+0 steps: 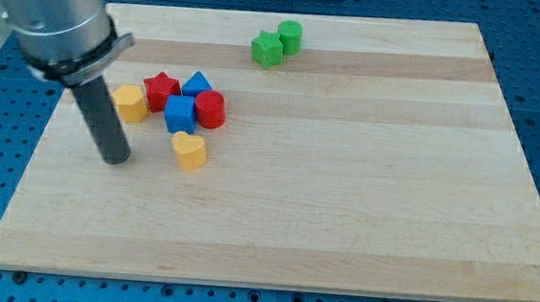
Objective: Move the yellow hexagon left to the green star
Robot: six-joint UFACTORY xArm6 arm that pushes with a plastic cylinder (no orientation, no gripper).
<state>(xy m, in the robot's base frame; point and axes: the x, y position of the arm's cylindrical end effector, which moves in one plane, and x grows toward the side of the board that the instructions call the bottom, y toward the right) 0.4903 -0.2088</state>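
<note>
The yellow hexagon (132,103) lies at the view's left of the board, at the left end of a cluster of blocks. The green star (267,50) sits near the view's top centre, touching a green cylinder (290,36) to its upper right. My tip (116,158) rests on the board just below and slightly left of the yellow hexagon, with the rod's upper part passing close by the hexagon's left side.
A red star (162,89), a blue triangle (197,84), a blue cube (180,113) and a red cylinder (210,110) crowd right of the hexagon. A yellow heart (190,151) lies below them. The wooden board (344,195) sits on a blue pegboard.
</note>
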